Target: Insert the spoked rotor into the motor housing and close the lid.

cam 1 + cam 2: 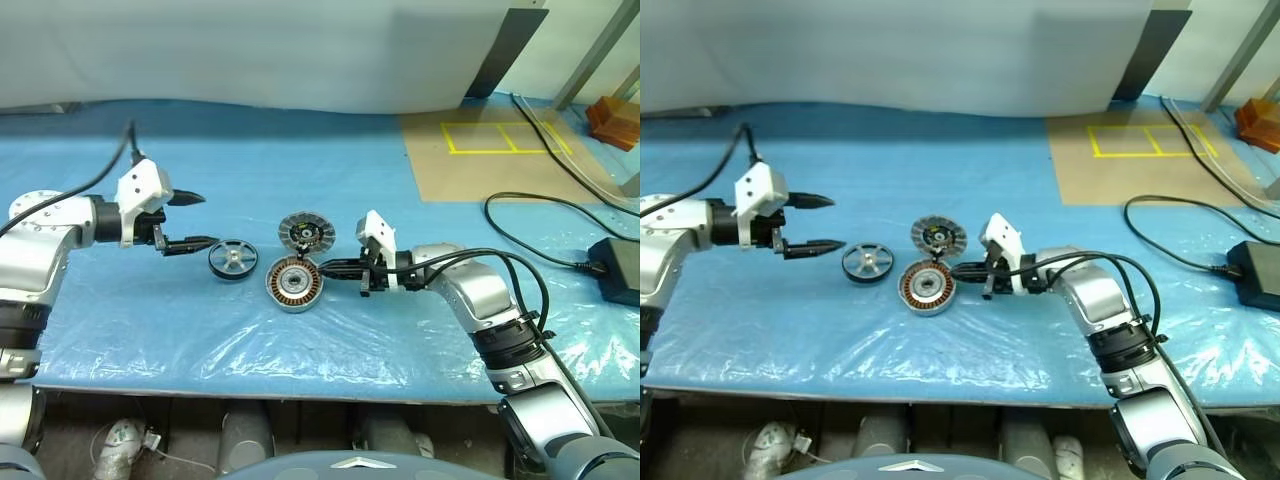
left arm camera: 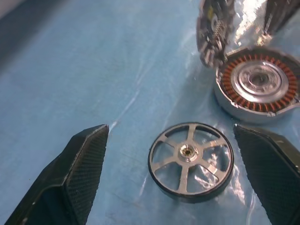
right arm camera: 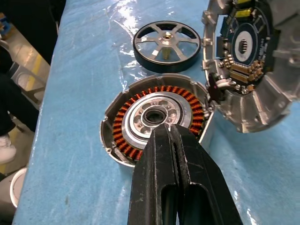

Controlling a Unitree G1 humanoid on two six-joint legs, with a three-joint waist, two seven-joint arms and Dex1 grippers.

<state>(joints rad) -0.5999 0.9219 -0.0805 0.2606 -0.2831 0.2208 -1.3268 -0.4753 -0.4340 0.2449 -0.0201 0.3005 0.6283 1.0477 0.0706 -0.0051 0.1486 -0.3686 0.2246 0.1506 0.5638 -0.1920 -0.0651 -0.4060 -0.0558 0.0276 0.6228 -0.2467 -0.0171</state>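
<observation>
The spoked rotor lies flat on the blue sheet, dark rim and silver spokes up. Just left of it and a little above hovers my left gripper, open wide and empty; in the left wrist view its fingers stand to either side of the rotor. The motor housing sits right of the rotor with its copper windings exposed. The lid rests tilted against the housing's far edge, and its inner circuit face is visible. My right gripper is shut and empty, its tips over the housing's right rim.
A blue plastic sheet covers the table up to its front edge. Brown board with yellow tape lies at the back right. Black cables and a power brick sit at the far right.
</observation>
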